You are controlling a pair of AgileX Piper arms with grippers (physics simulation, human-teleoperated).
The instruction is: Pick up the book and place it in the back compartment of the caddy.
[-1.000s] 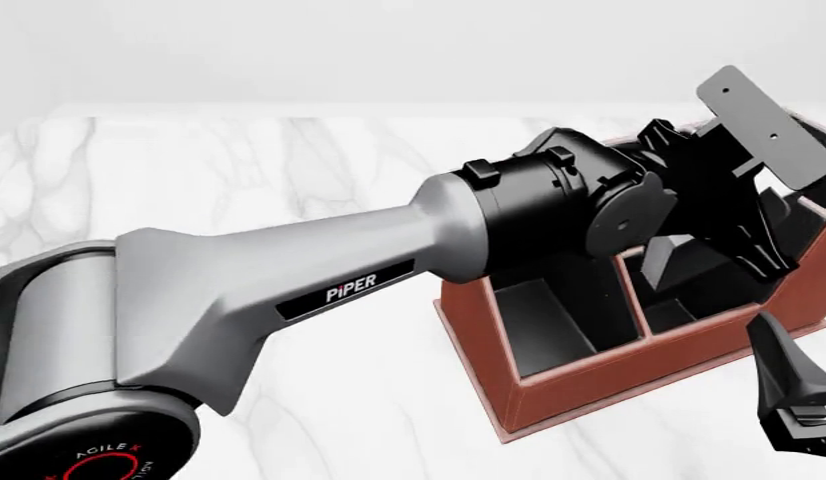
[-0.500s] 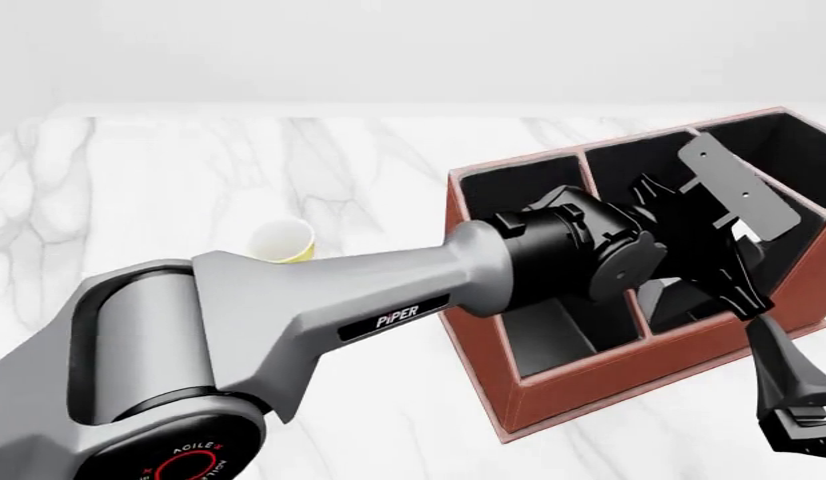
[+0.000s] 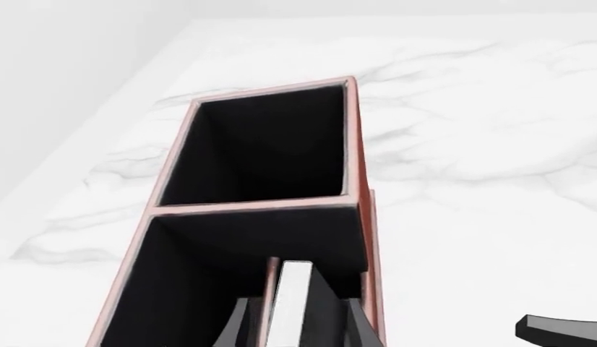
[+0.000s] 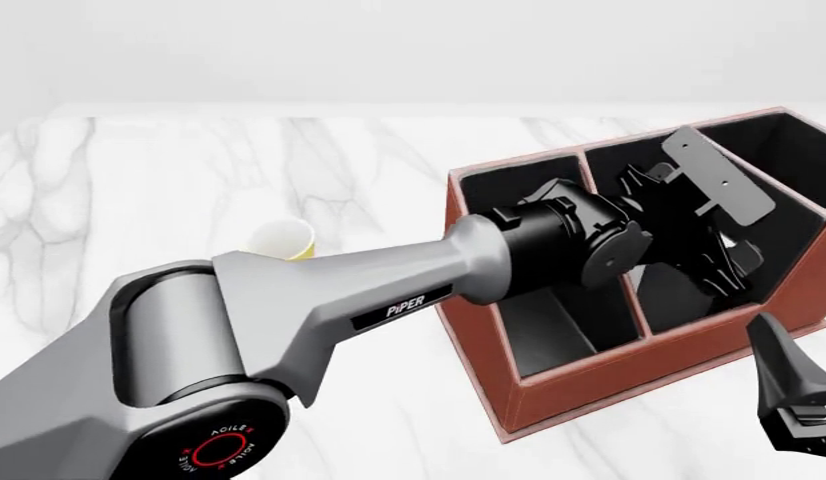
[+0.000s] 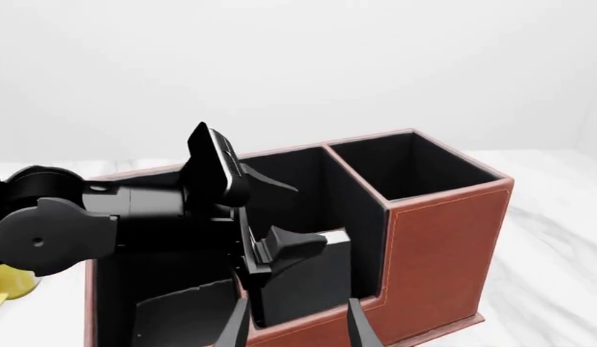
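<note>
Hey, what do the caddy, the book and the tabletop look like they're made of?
Caddy: looks like reddish-brown leather or leatherette, matte, with a pale stitch line along its edges and black lining.
Book: plain matte black cover, probably hardcover board; white page edges suggest paper.
Tabletop: white with grey veining, like polished marble.

Desk (image 4: 186, 180): white surface with grey marble veining, extending to a pale, featureless backdrop at the far edge. The same veined surface appears in both wrist views.

Yellow mug (image 4: 282, 241): stands upright on the desk, left of centre in the front view, open rim facing up, pale interior visible. Its lower portion is hidden. In the right wrist view, only a small yellow part of it is visible at the frame edge.
</note>
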